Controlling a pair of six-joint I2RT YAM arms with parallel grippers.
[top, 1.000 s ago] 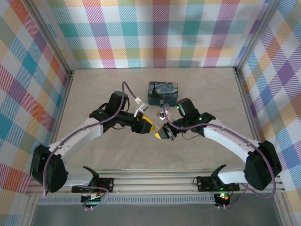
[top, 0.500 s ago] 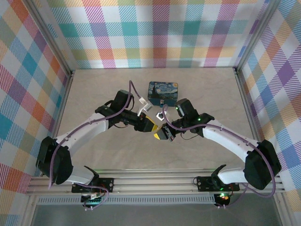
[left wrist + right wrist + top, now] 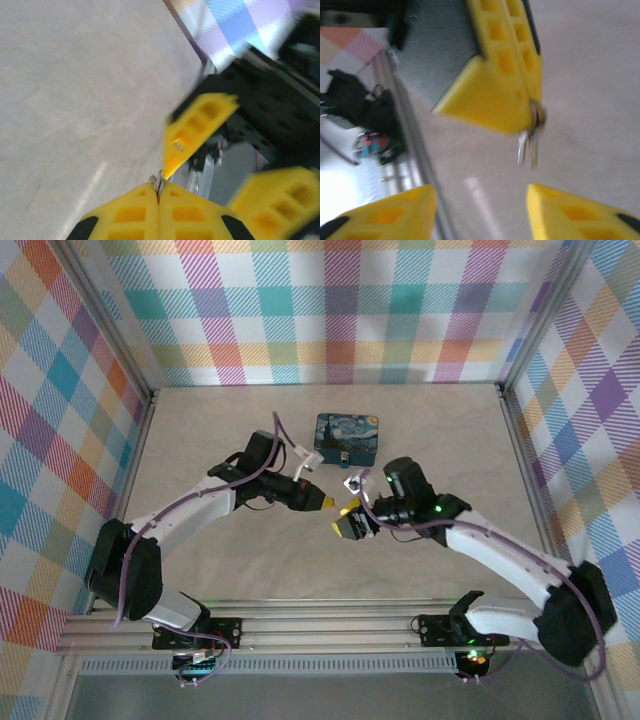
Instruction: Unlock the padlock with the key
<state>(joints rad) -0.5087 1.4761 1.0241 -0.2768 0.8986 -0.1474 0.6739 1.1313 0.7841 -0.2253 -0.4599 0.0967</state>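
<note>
Plaid walls (image 3: 340, 310); padlock (image 3: 347, 437) on tin box; left tool (image 3: 325, 500) pinching key (image 3: 529, 145); right tool (image 3: 346, 519) spread.

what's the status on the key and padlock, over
Left gripper: jaws shut on the key. Right gripper: jaws open, close beside it. Padlock at front latch of box beyond both, untouched.

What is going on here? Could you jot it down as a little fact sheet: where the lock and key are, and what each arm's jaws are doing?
Padlock: small blue padlock at the front latch of the dark-blue tin box with starry print, on the pale tabletop beyond both arms, untouched.
Key: slender grey metal key, hanging from the tip of the left gripper.
Left gripper: jaws shut on the key.
Right gripper: jaws open, close to the key and facing it.
Progress: key not yet at the padlock.
</note>
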